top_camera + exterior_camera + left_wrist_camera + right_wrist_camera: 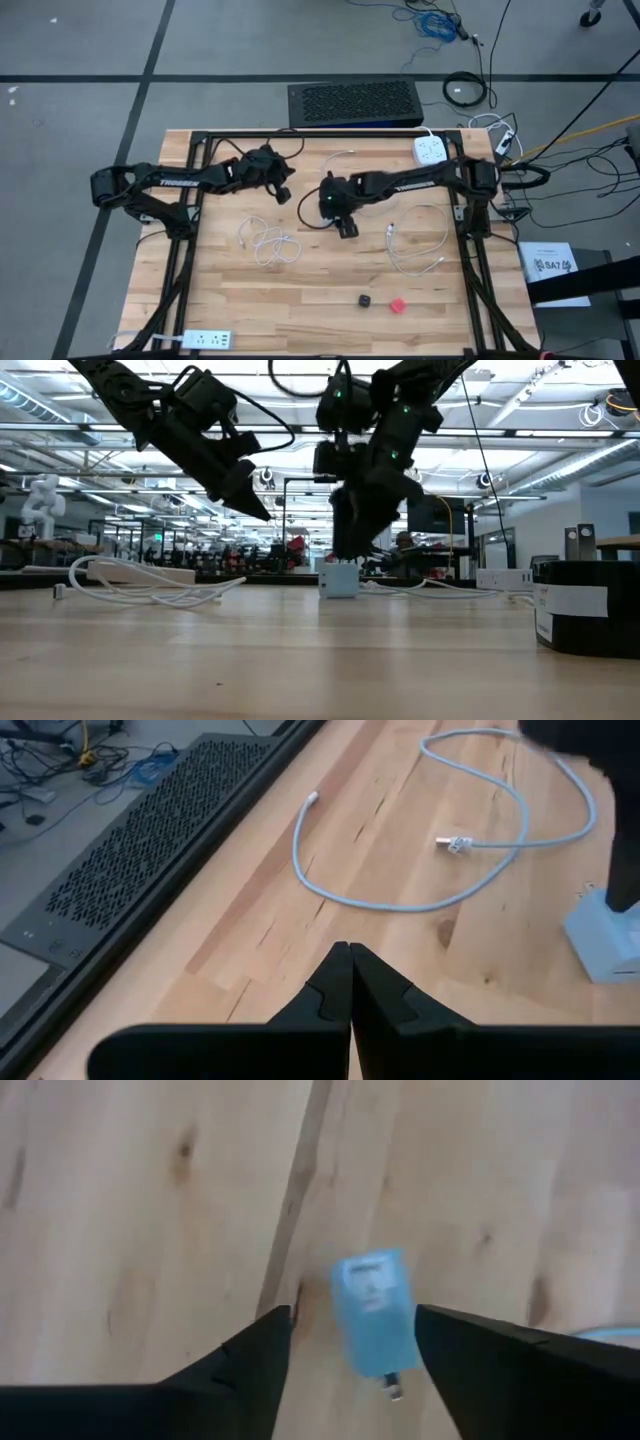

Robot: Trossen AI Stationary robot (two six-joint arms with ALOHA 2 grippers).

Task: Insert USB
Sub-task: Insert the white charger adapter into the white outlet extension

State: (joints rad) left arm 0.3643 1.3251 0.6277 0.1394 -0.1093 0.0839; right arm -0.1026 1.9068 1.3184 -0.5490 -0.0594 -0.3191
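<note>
**Right End Effector Spread Above USB Charger Block; Left End Effector Closed**

The right end effector [350, 1345] hangs over the centre of the table [320, 310] with its two fingers spread apart. In the right wrist view, a light blue USB charger block [372, 1312] lies on the wood between the fingers, with a gap on each side; neither finger touches it. The low view shows the same block [339, 579] resting on the table directly below the right end effector [352, 545].

The left end effector [350, 960] is pressed together, fingers meeting with nothing between them. In the high view it sits toward the far left part of the table [283, 192], just left of the right end effector [346, 226], raised off the surface.

A white USB cable [420, 900] lies looped on the wood ahead of the left end effector. In the high view, one coiled white cable [268, 246] lies left of the centre and another [415, 250] lies to the right. A white power strip [430, 152] sits at the far right edge and a second [205, 340] at the near left corner. A small black object [365, 299] and a small red object [398, 305] lie near the front edge.
</note>
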